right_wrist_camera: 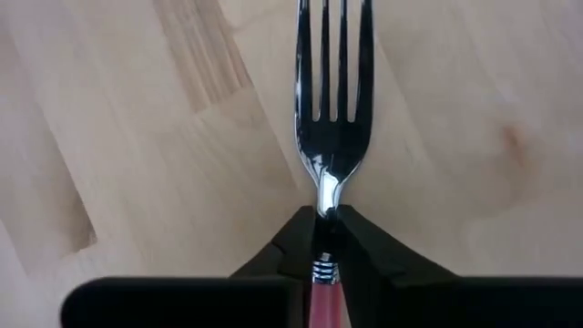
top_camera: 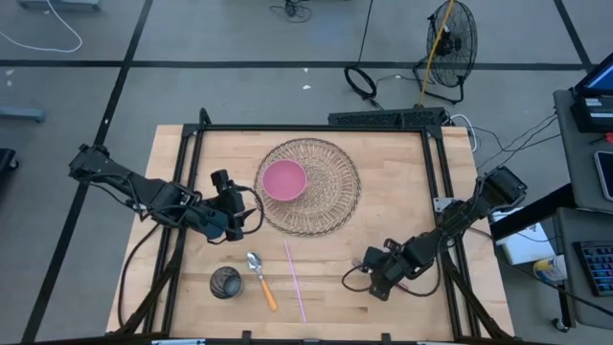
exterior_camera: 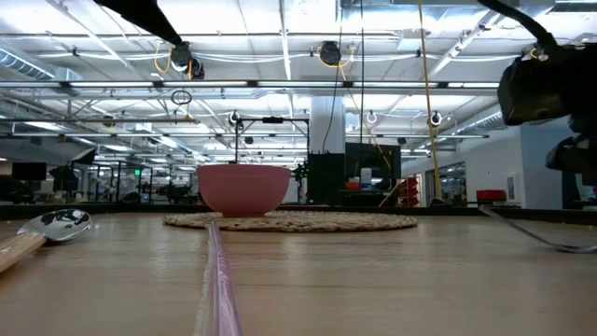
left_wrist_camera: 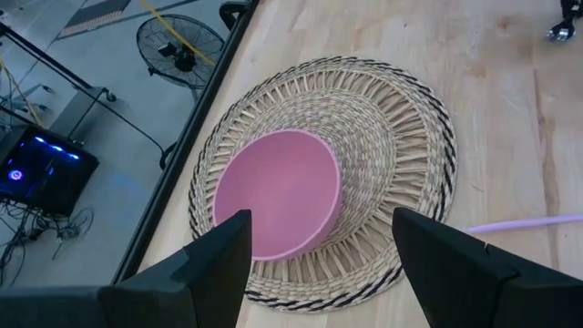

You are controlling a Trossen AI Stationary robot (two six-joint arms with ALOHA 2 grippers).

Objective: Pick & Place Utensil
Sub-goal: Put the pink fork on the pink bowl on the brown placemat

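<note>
A fork (right_wrist_camera: pixel 332 100) with steel tines and a pink-red handle (right_wrist_camera: pixel 325 305) lies at the table's near right, tines pointing away from my right gripper (right_wrist_camera: pixel 325 223), which is shut on it (top_camera: pixel 372 270). A pink bowl (top_camera: pixel 284 180) stands on a round woven mat (top_camera: pixel 330 187) at the far middle. My left gripper (top_camera: pixel 239 218) hovers open at the mat's left edge, above and in front of the bowl (left_wrist_camera: pixel 278 191), touching nothing. A spoon (top_camera: pixel 259 273) with an orange handle and a pink straw (top_camera: pixel 295 280) lie on the near middle of the table. My right gripper pinches the fork's thin neck (right_wrist_camera: pixel 326 199), between the tines and the handle's silver collar, between its two fingers. The fingers come steeply from above and lie across the fork. The tines stay low over the wood; whether they rest on it I cannot tell.
A dark round cup (top_camera: pixel 225 283) stands near the front edge, left of the spoon. A black frame (top_camera: pixel 316 127) borders the tabletop. Bare wood lies between the straw and my right gripper. Beyond the far edge are a floor fan (top_camera: pixel 450 43) and cables.
</note>
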